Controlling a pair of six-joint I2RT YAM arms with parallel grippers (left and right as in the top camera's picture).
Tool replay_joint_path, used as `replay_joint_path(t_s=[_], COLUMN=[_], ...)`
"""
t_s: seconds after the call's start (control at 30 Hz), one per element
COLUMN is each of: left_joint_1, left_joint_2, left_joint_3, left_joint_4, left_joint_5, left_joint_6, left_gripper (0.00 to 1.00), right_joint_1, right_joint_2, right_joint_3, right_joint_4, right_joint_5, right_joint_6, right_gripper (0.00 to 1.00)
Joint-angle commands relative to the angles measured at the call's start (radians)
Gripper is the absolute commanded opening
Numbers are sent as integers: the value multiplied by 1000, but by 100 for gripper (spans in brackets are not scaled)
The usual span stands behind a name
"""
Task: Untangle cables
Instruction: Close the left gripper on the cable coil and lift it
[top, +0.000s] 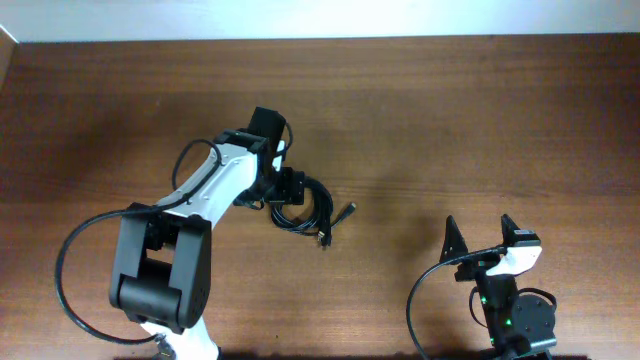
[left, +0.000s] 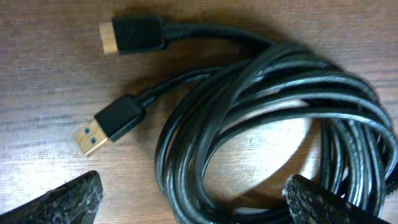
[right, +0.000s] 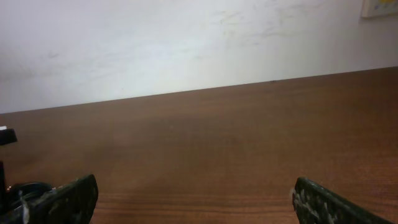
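The cables lie as one coiled black bundle on the wooden table near its middle, with one plug end pointing right and the other to the front. In the left wrist view the coil fills the frame, with a gold-tipped USB plug and a second gold-tipped plug beside it. My left gripper is open and low over the coil, its fingers straddling several strands. My right gripper is open and empty at the front right, far from the cables.
The wooden table ends at a white wall at the back. The left arm's own thick black wire loops by its base. The right arm's base sits at the front edge.
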Motion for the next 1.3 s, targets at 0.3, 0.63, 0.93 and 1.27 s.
replay_joint_path(t_s=[0.3,0.63,0.93,1.27], left_joint_1=[-9,-9,-9,-9], left_joint_2=[12,12,11,-47], left_joint_3=[-37,-84,-83,48], left_joint_4=[47,63,63,-94], left_joint_5=[-26,-59,-59,-35], left_joint_6=[-13,-13,-13,-12], left_gripper=[78,70,0,0], right_joint_1=[6,6,5,6], right_joint_2=[-10,-10,-10,-10], right_joint_3=[-5,-5,-5,-5], right_joint_4=[-7,-7,-7,-7], right_joint_5=[15,15,15,16], right_joint_6=[1,1,1,1], right_gripper=[99,99,99,99])
